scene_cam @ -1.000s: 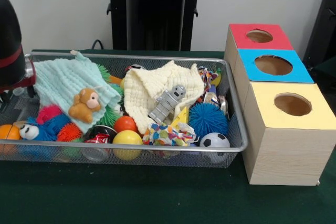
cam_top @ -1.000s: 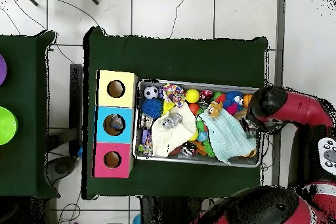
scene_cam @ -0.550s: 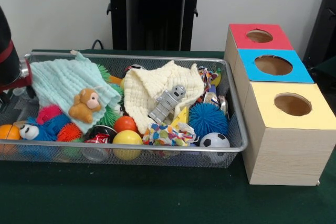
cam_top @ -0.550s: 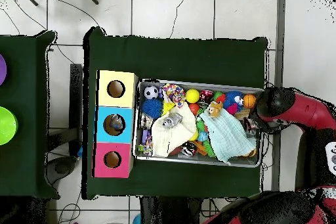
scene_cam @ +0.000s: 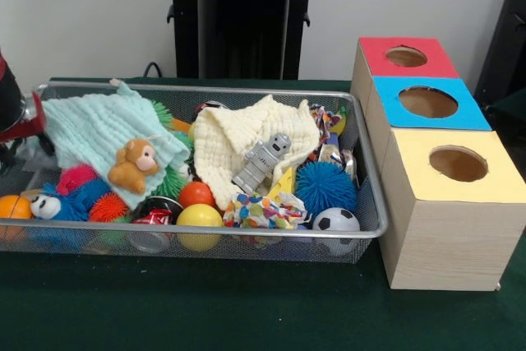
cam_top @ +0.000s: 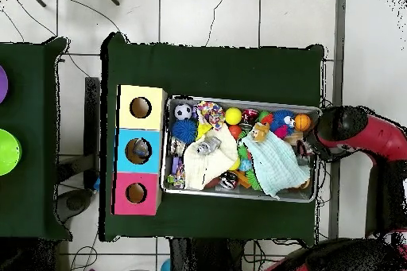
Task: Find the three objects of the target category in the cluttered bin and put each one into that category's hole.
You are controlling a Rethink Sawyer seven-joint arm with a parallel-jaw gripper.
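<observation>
A wire mesh bin [scene_cam: 205, 232] holds a jumble of toys. Among them are a brown teddy [scene_cam: 133, 163] on a mint cloth [scene_cam: 94, 125], a grey robot figure [scene_cam: 261, 160] on a cream cloth [scene_cam: 230, 133], a blue spiky ball [scene_cam: 325, 187], a soccer ball [scene_cam: 335, 221], a yellow ball [scene_cam: 199, 218] and an orange ball [scene_cam: 12, 206]. Beside the bin stand three boxes with holes, topped red [scene_cam: 374, 48], blue [scene_cam: 464, 113] and yellow [scene_cam: 411, 154]. My gripper [scene_cam: 10, 150] hangs at the bin's left end, mostly cut off by the picture edge. In the overhead view the gripper [cam_top: 308, 142] is at the bin's right end, under the red arm [cam_top: 358, 129].
Something small lies inside the blue box's hole [cam_top: 139, 150] in the overhead view. A second green table [cam_top: 28, 137] with a green disc stands at the overhead view's left. Dark green cloth [scene_cam: 246, 310] covers the table in front of the bin.
The arm has turned a little in place at the bin's end, so less of it shows. The toys have not moved.
</observation>
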